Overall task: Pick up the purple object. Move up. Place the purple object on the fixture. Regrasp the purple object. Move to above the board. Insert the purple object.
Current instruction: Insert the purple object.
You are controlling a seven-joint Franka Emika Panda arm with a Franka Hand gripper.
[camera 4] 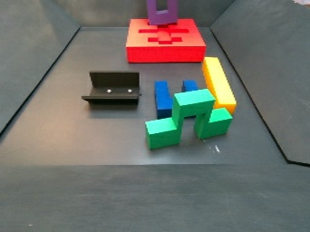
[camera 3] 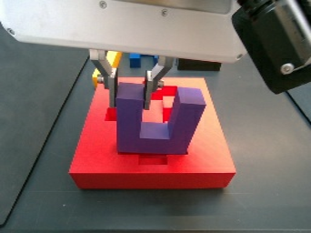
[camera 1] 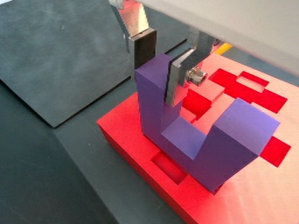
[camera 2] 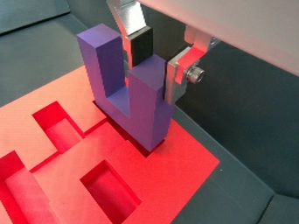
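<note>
The purple object (camera 1: pixel 222 131) stands upright over the red board (camera 1: pixel 263 197), prongs up, with its base just above a cutout near the board's edge. In both wrist views my gripper (camera 1: pixel 160 80) (camera 2: pixel 158 79) is shut on the top of one prong: the dark pad sits on one side and the silver plate on the other. The second prong (camera 2: pixel 100 61) stands free. A side view shows the same grasp, with the gripper (camera 3: pixel 136 89) over the purple object (camera 3: pixel 188 114) at the middle of the board (camera 3: pixel 109 168). The fixture (camera 4: pixel 109 88) stands bare on the floor, well away from the board (camera 4: pixel 140 50).
Several loose blocks lie beside the fixture: a blue U (camera 4: pixel 164 95), a green arch (camera 4: pixel 182 113) and a long yellow bar (camera 4: pixel 218 83). Other cross- and bar-shaped cutouts (camera 2: pixel 111 188) in the board are open. Grey walls enclose the floor.
</note>
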